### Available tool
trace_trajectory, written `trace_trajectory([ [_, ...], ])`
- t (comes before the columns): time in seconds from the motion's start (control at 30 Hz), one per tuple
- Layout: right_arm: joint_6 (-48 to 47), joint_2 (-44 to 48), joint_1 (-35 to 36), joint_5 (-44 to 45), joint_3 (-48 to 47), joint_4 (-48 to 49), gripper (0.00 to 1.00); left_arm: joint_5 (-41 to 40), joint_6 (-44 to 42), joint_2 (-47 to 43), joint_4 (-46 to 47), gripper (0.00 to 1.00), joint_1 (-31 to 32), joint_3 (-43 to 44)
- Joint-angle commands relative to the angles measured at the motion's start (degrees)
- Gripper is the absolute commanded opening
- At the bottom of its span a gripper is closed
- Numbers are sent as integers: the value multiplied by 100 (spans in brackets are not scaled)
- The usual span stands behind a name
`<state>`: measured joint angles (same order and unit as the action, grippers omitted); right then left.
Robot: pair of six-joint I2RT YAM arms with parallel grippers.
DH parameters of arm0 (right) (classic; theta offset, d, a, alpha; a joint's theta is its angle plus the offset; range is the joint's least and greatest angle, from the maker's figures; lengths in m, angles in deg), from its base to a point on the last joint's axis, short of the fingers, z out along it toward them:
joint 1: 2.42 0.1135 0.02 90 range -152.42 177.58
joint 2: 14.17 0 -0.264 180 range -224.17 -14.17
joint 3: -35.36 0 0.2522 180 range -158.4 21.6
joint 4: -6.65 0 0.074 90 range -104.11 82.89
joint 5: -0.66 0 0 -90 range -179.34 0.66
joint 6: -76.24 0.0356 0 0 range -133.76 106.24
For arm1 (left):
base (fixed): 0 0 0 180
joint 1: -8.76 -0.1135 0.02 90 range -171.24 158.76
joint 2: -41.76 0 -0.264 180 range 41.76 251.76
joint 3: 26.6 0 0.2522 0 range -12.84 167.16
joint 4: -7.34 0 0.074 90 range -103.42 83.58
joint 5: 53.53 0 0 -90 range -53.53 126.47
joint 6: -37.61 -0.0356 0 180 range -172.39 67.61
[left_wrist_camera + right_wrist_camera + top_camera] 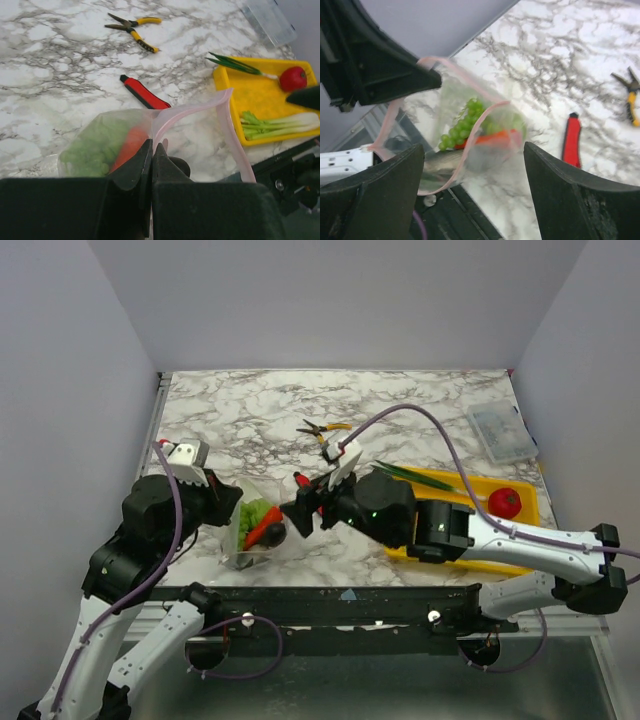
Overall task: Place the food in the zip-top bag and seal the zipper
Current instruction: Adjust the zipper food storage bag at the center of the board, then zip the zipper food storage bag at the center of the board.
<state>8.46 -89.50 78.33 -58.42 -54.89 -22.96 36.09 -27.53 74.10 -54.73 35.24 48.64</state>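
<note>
The clear zip-top bag point(258, 532) stands at the near left with its pinkish zipper strip point(190, 111) gaping open. Inside are the green grapes point(92, 147), the red chilli point(129, 147), the grey fish point(440, 162) and a dark aubergine point(273, 536). My left gripper point(151, 147) is shut on the bag's mouth edge and holds it up. My right gripper point(474, 150) is open and empty, just in front of the bag's mouth. The red tomato point(293, 78), thin spring onions point(235, 64) and a thicker green stalk point(277, 125) lie in the yellow tray point(265, 95).
A red-handled knife point(145, 92) lies on the marble just beyond the bag. Yellow-handled pliers point(134, 27) lie farther back. A small rigid clear box point(270, 20) sits at the far right. The black base rail point(330, 600) runs along the near edge.
</note>
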Motion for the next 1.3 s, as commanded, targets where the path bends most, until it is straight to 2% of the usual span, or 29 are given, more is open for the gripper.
trace_trajectory([
  [0.0, -1655, 561, -1314, -2729, 288, 530, 83, 1234, -768, 224, 138, 0, -4, 150],
  [0.03, -1915, 641, -1571, -3463, 334, 545, 85, 1308, -799, 250, 130, 0, -2, 138],
  [0.13, -3209, 575, -1778, -4219, 160, 53, 87, 1411, -856, 315, 121, 0, -4, 152],
  [0.2, -3917, 348, -1782, -3920, -56, -498, 86, 1453, -878, 349, 106, 0, -2, 188],
  [0.33, -5288, 209, -1820, -3496, 246, -578, 83, 1491, -924, 359, 135, 0, -4, 198],
  [0.5, -6590, -21, -1838, -3739, 295, -550, 67, 1489, -983, 432, 81, 0, -2, 258],
  [0.57, -6787, -98, -1867, -3647, 333, -313, 67, 1484, -983, 440, 69, 0, -2, 260],
  [0.7, -7052, -444, -1879, -3883, 32, -516, 66, 1515, -982, 439, 42, 0, 1, 260],
  [0.77, -7334, -587, -1879, -4194, -77, -717, 62, 1513, -983, 449, 28, 0, -3, 251],
  [0.93, -7559, -937, -1879, -4269, -287, -772, 60, 1532, -1001, 465, 3, 0, -2, 236],
  [1.27, -7599, -983, -1878, -4516, -440, -699, 55, 1588, -1021, 481, -30, 0, -3, 229],
])
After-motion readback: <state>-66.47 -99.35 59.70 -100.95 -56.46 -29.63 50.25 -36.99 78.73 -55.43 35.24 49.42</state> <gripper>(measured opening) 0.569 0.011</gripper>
